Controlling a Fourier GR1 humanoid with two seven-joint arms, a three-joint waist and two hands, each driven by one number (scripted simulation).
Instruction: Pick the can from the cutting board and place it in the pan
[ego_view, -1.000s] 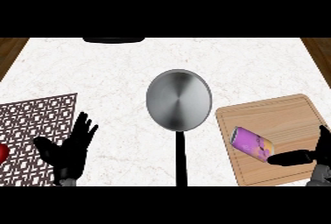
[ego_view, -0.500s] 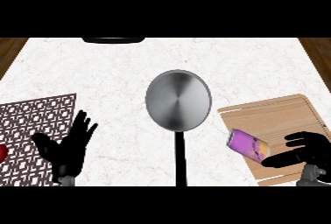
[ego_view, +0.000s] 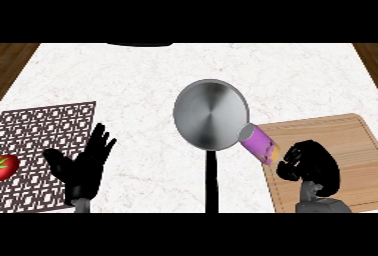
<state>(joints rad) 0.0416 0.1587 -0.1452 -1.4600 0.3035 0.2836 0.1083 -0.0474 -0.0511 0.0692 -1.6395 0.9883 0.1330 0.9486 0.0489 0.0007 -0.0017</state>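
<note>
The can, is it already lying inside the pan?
No, the can is tilted at the right rim of the pan, its body still outside, over the cutting board's left edge near the right hand.

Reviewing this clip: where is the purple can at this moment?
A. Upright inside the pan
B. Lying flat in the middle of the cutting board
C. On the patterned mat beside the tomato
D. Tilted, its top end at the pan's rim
D: the can leans between the right hand and the pan, its grey end against the pan's rim.
</note>
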